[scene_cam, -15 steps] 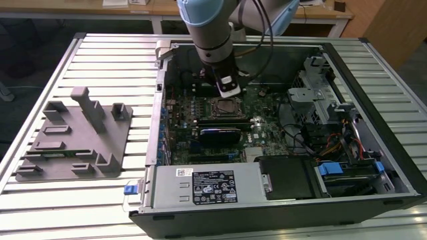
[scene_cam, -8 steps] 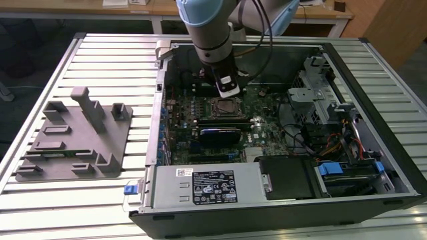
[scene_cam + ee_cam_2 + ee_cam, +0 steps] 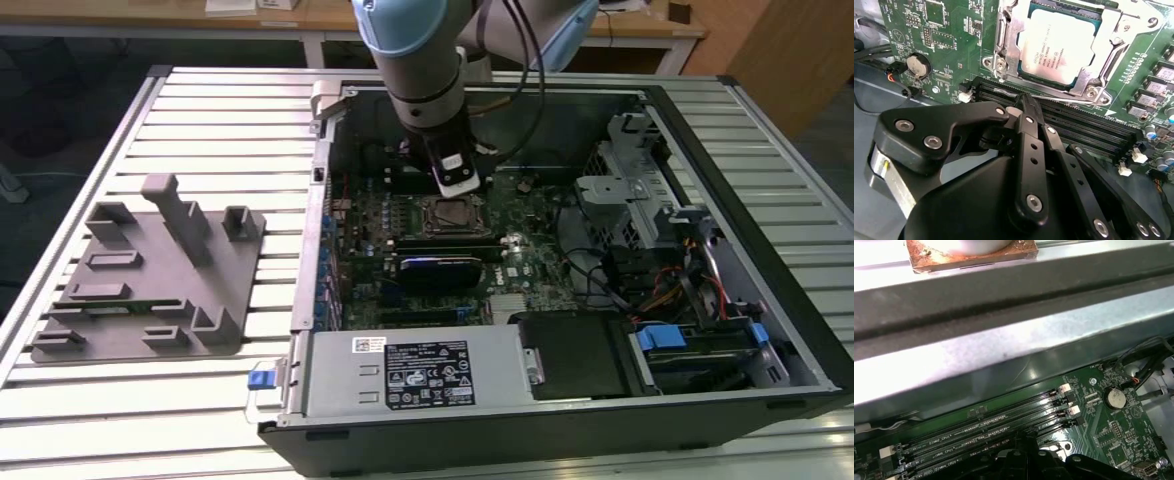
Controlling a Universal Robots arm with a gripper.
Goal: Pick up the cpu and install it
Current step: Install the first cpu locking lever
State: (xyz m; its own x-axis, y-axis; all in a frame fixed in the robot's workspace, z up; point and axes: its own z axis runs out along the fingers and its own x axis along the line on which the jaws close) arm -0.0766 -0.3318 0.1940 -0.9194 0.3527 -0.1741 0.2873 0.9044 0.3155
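Exterior view: the arm reaches down into the open computer case [image 3: 561,290] standing on the slatted worktop [image 3: 214,110], with the gripper [image 3: 455,180] poised over the motherboard [image 3: 534,260], just above the socket [image 3: 451,213]. The grey tray [image 3: 140,275] lies well apart on the worktop, toward the exterior view's left, with no chip visible on it. Second wrist view: the cpu [image 3: 1060,47] lies flat in the socket, silver top up, framed by the metal retention bracket [image 3: 1004,60]; it appears already seated, though whether the bracket is latched I cannot tell. The fingers [image 3: 1026,107] are drawn together to a narrow tip and hold nothing. That tip sits over the black memory slots [image 3: 1079,125], just beside the socket edge, so the cpu lies directly ahead of the tip, across the slot rows. The chip is near square, so no long axis matters; its edges run roughly parallel to the slots. A coin cell [image 3: 918,64] sits off to one side on the board. First wrist view: the memory slots [image 3: 989,427] run beneath the dark gripper body [image 3: 1024,462], with the case's metal wall [image 3: 1004,350] beyond and the coin cell [image 3: 1115,398] on the board. Judgement: placement looks done, gripper free of the chip.
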